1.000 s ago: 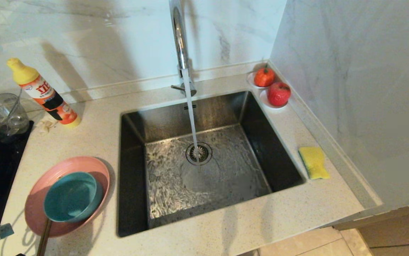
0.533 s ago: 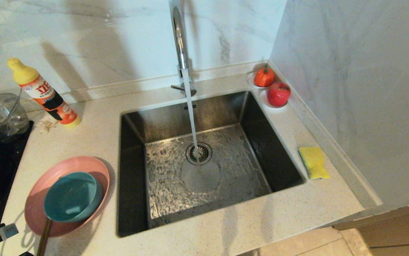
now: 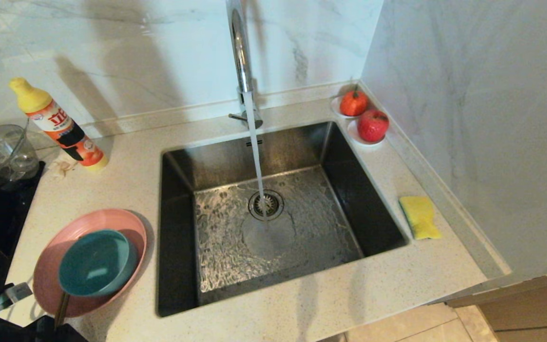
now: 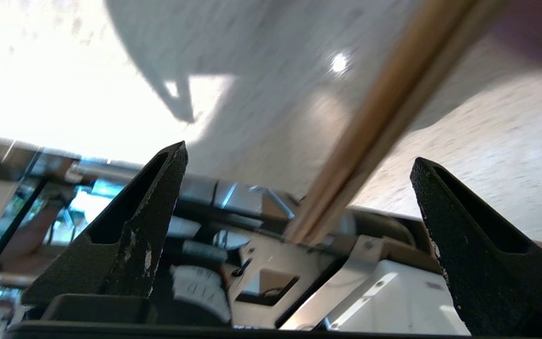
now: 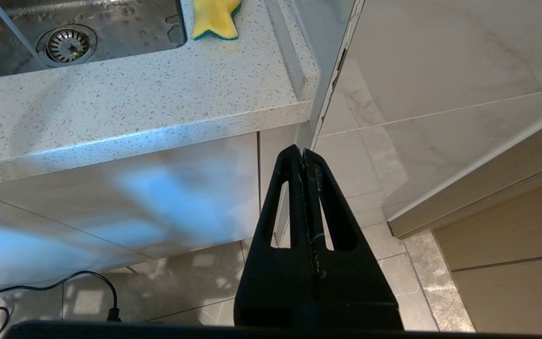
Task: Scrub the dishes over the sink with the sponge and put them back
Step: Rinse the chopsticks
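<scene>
Where fingers gape: chopsticks [image 4: 384,117] between.

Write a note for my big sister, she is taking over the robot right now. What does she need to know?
Left hand: open, low at the counter's front left corner, chopsticks between its fingers, not gripped.
Right hand: shut, empty, parked below the counter edge.
Pink plate sits left of the sink, teal bowl in it, chopsticks poking out under the bowl.
Sponge lies on the counter right of the sink.
Faucet is running.
Done: nothing scrubbed yet.
Left: pick up sponge and dishes, scrub over the sink, put them back.
</scene>
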Tool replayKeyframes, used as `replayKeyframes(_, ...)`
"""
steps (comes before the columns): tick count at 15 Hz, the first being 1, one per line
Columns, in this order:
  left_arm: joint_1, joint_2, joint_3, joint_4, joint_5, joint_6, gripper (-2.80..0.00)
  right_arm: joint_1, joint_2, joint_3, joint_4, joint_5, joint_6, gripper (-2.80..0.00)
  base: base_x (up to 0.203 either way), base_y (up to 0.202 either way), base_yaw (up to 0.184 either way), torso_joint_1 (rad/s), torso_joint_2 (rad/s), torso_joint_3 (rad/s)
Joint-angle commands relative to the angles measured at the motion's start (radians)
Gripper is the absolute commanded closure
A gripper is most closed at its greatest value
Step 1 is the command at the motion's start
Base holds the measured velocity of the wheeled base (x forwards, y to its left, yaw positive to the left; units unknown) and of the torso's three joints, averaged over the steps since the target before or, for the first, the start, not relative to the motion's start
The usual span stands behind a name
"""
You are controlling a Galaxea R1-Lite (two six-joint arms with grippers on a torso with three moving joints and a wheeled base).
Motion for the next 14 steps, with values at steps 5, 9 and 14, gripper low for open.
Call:
replayKeyframes(5, -0.004, 0.017, -0.011, -0.097, -0.027, 0.009, -2.8, 0.0, 0.0, 0.0, -0.001, 0.0, 0.0, 0.0, 0.0, 0.0, 0.0, 0.0, 0.0, 0.0)
replayKeyframes(9, -0.029, 0.011, -0.029, -0.121, -0.027, 0.005, -2.8, 0.0, 0.0, 0.0, -0.001, 0.0, 0.0, 0.0, 0.0, 0.0, 0.0, 0.0, 0.0, 0.0)
replayKeyframes(14, -0.046, 0.008, -0.04, -0.114, -0.032, -0.004, -2.8, 0.0, 0.0, 0.0, -0.001, 0.0, 0.0, 0.0, 0.0, 0.0, 0.0, 0.0, 0.0, 0.0)
